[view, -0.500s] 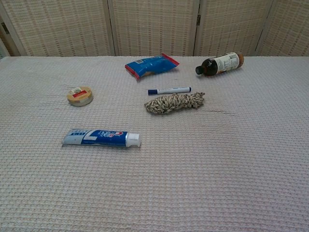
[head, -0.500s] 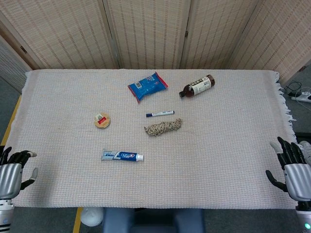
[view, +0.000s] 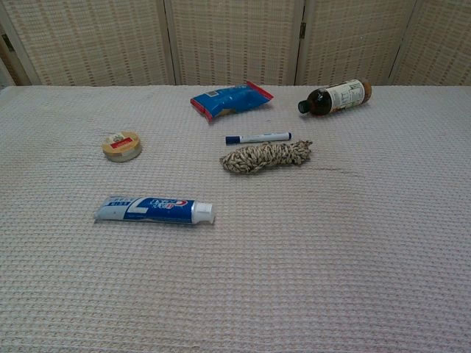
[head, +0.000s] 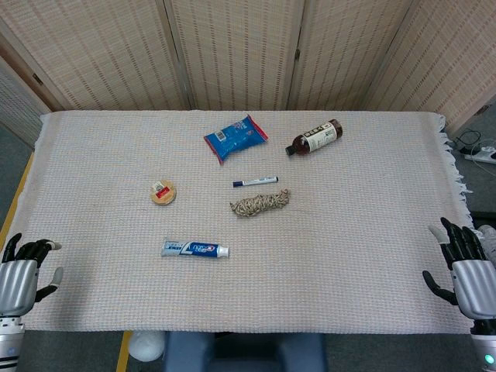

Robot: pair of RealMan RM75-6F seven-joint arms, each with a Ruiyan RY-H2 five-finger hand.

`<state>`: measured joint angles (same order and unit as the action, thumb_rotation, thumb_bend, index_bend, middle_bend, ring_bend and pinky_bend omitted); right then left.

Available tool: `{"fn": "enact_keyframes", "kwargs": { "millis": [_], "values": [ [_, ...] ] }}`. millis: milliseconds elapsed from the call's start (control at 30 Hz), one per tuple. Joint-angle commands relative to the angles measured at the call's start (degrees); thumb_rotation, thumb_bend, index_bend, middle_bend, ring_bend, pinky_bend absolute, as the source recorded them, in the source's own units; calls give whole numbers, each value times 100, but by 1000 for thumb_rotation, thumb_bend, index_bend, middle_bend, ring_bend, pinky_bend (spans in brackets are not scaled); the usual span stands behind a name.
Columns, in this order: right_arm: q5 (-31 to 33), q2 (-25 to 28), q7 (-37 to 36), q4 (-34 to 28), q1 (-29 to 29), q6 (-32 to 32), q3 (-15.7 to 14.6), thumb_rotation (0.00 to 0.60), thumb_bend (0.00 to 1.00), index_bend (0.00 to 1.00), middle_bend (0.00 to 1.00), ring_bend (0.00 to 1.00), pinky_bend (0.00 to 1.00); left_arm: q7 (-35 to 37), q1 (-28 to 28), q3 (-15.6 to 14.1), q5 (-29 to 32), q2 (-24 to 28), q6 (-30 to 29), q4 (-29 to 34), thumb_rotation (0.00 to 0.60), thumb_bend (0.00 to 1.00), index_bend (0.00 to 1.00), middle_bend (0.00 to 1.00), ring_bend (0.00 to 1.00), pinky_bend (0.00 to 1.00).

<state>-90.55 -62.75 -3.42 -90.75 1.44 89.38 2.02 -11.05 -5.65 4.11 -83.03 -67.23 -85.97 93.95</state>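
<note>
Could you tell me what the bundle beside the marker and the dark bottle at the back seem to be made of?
The bundle looks like twisted cord, perhaps cotton or jute: matte, beige flecked with brown, strands visible. The bottle seems glossy dark brown plastic or glass, which one I cannot tell, with a paper-like label and black cap.

- Left hand [head: 19, 277] hovers at the table's [head: 349, 232] near left corner, fingers spread, holding nothing.
- Right hand [head: 467, 271] hangs off the near right corner, fingers apart, palm empty.
</note>
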Motion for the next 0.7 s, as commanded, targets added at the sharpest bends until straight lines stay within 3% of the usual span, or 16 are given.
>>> {"fn": "enact_keyframes", "kwargs": {
  "millis": [33,333,533,700],
  "values": [
    [25,29,-5,-14,-8,-9,2,600,376,0,0,27,0,-18,-46,11,-58,-26,17,-26,600,448,362,324,294,110],
    [48,141,-24,-98,39,-45,57,600,376,0,0,27,0,-98,-610,83,-790,-225,268,-255,600,448,362,337,292,104],
    [74,149,-28,-103,84,-105,83,600,376,0,0,26,0,145,-1334,143,-1225,-520,928,-469,600,439,315,338,287,105],
    [123,142,-12,-97,113,-172,94,600,376,0,0,26,0,-19,-1909,168,-1316,-917,1604,-653,600,359,246,332,256,100]
  ]
}}
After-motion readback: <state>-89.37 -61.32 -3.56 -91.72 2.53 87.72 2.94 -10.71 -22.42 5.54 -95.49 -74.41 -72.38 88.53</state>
